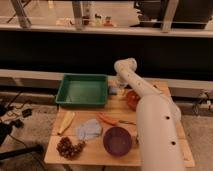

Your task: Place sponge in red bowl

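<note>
The red bowl (132, 99) stands on the right half of the wooden table (90, 152), partly hidden behind my white arm. My gripper (114, 90) hangs down from the wrist at the back of the table, between the green tray (82, 90) and the red bowl, just left of the bowl. A small pale bluish shape shows at its tip; I cannot tell whether that is the sponge. No other sponge is plainly in view.
A purple bowl (118, 140) stands at the front. A blue-grey cloth (88, 130), a carrot (108, 120), a banana (66, 122) and a bunch of grapes (69, 147) lie on the left half. A dark counter wall runs behind the table.
</note>
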Robot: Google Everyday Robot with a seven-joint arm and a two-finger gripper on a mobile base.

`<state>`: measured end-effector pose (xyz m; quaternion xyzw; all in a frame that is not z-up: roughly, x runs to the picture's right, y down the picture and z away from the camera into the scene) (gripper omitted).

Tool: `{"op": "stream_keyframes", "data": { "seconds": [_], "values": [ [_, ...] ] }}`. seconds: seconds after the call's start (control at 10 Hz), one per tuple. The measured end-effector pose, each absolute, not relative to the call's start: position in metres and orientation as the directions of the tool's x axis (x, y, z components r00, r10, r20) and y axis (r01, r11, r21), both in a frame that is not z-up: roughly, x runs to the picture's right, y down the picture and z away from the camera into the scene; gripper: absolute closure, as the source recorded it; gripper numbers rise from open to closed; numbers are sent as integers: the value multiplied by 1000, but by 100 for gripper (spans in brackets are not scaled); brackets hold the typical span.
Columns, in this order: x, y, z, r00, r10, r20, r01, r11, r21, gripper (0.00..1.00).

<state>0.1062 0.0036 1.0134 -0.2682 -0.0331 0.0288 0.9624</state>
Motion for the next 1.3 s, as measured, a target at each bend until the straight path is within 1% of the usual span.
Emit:
{"op": "stream_keyframes", "data": {
  "seconds": [1.2, 1.3],
  "values": [
    [107, 5, 1019, 994, 59, 89, -5, 855, -519, 20],
    [107, 5, 1019, 994, 58, 95, 0, 854, -520, 23]
  ]
}}
